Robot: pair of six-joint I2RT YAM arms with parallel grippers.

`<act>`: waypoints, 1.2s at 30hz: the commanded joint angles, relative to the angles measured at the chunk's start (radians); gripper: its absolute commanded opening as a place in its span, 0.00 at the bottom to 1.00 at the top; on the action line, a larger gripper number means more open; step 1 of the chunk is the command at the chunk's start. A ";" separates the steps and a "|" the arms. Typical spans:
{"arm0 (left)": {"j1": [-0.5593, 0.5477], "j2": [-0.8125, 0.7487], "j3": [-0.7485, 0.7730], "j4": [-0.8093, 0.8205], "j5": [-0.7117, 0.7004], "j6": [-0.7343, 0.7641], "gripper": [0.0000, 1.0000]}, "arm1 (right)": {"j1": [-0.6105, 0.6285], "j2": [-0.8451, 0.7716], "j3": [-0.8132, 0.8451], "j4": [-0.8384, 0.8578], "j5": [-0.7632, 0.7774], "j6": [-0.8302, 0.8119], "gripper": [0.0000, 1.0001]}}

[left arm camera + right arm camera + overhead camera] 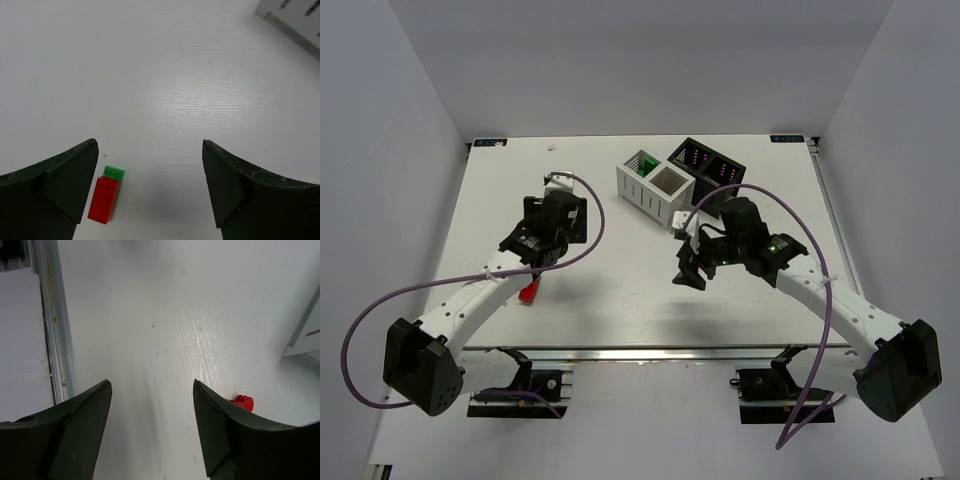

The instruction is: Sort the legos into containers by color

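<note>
Seeing left fingers (65, 182) hanging released over the surface (165, 75), red-green lego (105, 197) lying just beside one tip; right fingers (75, 435) gaping empty as well, red lego (243, 402) sitting by one tip.

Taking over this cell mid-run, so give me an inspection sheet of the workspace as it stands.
Surface: white table, faint scuffs only.
Job's things: white bin and black bin side by side at the far edge, green showing in the white bin's left cell; red lego on top of a green lego under the left arm; second red lego beside the right claw.
Clutter: nothing seen.
Claws: left claw and right claw both open, empty, above the table.
Cables: purple left cable and right cable loop loosely off the arms.
Surroundings: plain walls on three sides; metal rail along the near edge.
</note>
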 commanded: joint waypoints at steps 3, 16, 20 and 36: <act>0.039 0.093 0.023 -0.125 -0.114 -0.089 0.94 | 0.028 0.006 0.000 0.001 0.071 -0.037 0.67; 0.187 0.288 -0.012 -0.262 -0.085 -0.176 0.92 | 0.049 -0.024 -0.016 0.036 0.115 -0.036 0.64; 0.252 0.327 -0.030 -0.233 0.065 -0.153 0.87 | 0.055 -0.024 -0.019 0.043 0.128 -0.037 0.63; 0.267 0.367 -0.076 -0.253 0.220 -0.175 0.83 | 0.060 -0.029 -0.024 0.055 0.145 -0.040 0.63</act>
